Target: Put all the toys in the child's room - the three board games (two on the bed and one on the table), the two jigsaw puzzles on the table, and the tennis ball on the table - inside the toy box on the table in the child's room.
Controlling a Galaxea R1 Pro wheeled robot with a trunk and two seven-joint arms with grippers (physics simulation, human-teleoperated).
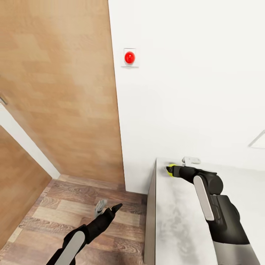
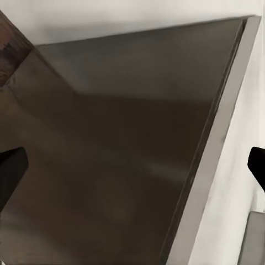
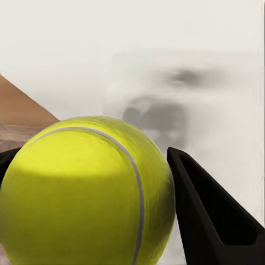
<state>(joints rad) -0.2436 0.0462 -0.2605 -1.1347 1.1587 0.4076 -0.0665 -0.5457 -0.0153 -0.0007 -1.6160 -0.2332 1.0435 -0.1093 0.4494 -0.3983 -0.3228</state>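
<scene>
the right gripper point(image 1: 170, 170) reaches across the pale grey table point(image 1: 176, 221) toward its far corner near the wall, at about 4 o'clock from the frame centre in the head view. the tennis ball point(image 1: 172, 168) sits between its fingers there. in the right wrist view the tennis ball point(image 3: 88, 193) lies against the dark finger point(image 3: 210, 221) on one side, with the other finger edge just visible at the opposite side; the fingers read as pinching the ball.

the left gripper point(image 1: 108, 209) hangs over the wood floor point(image 1: 73, 206) at about 7 o'clock, beside the table's side. in the left wrist view its fingertips point(image 2: 11, 171) stand well apart, holding nothing, facing the table's dark side panel point(image 2: 121, 165).

a red button point(image 1: 129, 57) is mounted on the wall at 12 o'clock.

risks, as judged:
- the ball is round and smooth; an off-centre grip could let it squirt out and roll off the table edge.
- the ball is close to the wall; a lift forward could strike it.
- a quick swing toward the toy box could loosen the grip.
</scene>
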